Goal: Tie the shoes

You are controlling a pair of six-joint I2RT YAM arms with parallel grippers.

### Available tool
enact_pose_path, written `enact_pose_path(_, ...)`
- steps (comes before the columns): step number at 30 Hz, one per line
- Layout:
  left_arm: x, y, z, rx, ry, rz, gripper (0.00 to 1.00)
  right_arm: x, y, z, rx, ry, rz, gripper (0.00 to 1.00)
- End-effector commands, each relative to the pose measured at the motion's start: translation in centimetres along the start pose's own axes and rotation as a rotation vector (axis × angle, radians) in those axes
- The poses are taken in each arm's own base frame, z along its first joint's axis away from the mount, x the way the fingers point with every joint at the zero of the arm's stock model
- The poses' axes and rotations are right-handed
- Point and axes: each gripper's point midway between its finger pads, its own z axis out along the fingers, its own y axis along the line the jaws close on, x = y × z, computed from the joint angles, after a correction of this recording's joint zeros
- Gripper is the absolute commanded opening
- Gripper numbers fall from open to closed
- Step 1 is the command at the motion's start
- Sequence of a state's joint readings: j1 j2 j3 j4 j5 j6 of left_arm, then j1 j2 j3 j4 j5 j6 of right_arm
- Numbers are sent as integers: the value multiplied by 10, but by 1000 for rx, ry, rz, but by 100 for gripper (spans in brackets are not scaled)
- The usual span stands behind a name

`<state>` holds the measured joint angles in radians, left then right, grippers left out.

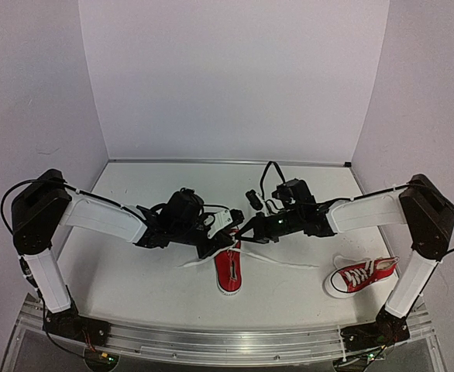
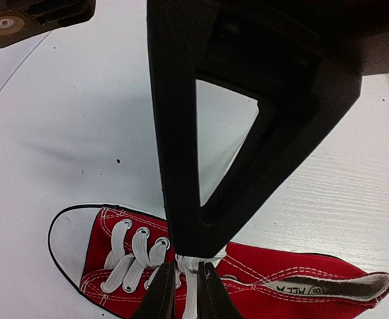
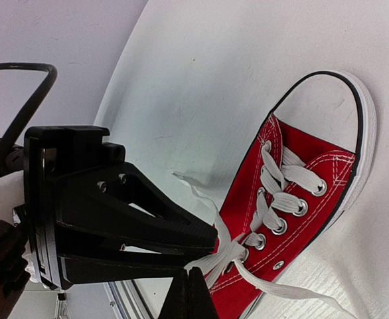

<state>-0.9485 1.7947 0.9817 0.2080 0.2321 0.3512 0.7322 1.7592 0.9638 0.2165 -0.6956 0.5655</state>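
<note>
White tabletop, two arms crowded over one sneaker

Pale walls close in a white table (image 1: 134, 271) on three sides, with an aluminium rail (image 1: 227, 335) along its near edge. A small black part of the right gripper juts toward the back.

Both arms meet at the table's middle and cover the far end of a small red canvas sneaker with a white rubber sole (image 1: 228, 273). From above, its toe cannot be told from its heel. Its long axis runs from the near edge toward the back wall.

The left gripper (image 2: 186, 292) is nipped onto the white laces (image 2: 133, 247) near the top eyelets. The right gripper (image 3: 189, 292) is clenched tight with a lace strand at its tip; whether it pinches that strand is unclear.

A second red sneaker (image 1: 360, 274) lies well apart, by the right arm's base, toe cap pointing left.
</note>
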Motion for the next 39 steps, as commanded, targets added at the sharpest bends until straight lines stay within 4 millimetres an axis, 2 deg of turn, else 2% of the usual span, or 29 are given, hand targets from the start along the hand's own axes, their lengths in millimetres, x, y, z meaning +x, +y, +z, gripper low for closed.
enact_pose_path(1, -9, 4, 2, -10, -9, -11, 13, -14, 18, -8, -23, -48, -51, 0)
enact_pose_path(8, -7, 3, 5, -1, -6, -15, 0, -14, 17, -7, -24, -45, -51, 0)
enact_pose_path(11, -11, 2, 5, 8, -16, -15, 0, -13, 17, -6, -25, -40, -50, 1)
enact_pose_path(14, -17, 4, 1, -3, -36, -8, 0, -13, 15, -3, -21, -33, -42, 21)
enact_pose_path(18, -27, 6, -6, -17, -64, -1, 0, -11, 12, -1, -15, -22, -37, 32)
enact_pose_path(24, -36, 8, -13, -26, -84, 11, 0, -12, 12, 2, -16, -9, -39, 33)
enact_pose_path(39, -49, 9, -20, -33, -115, 29, 0, -11, 10, 7, -17, 11, -43, 23)
